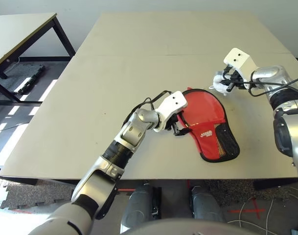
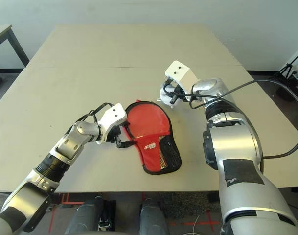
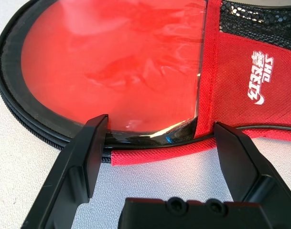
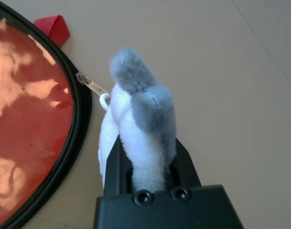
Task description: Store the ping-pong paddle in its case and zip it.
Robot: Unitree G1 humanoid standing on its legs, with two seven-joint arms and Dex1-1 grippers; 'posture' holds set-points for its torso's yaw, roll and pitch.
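The left gripper (image 3: pixel 157 143) reaches forward and down from a bent forearm, jaws spread wide at the left edge of the red case (image 1: pixel 207 122), which lies flat on the counter (image 1: pixel 139 73) with a glossy red face showing at its round end. Farther right, the right gripper (image 1: pixel 226 82) angles down, jaws pinching the white fluffy ball (image 4: pixel 140 129) clipped to the zipper pull (image 4: pixel 90 85).
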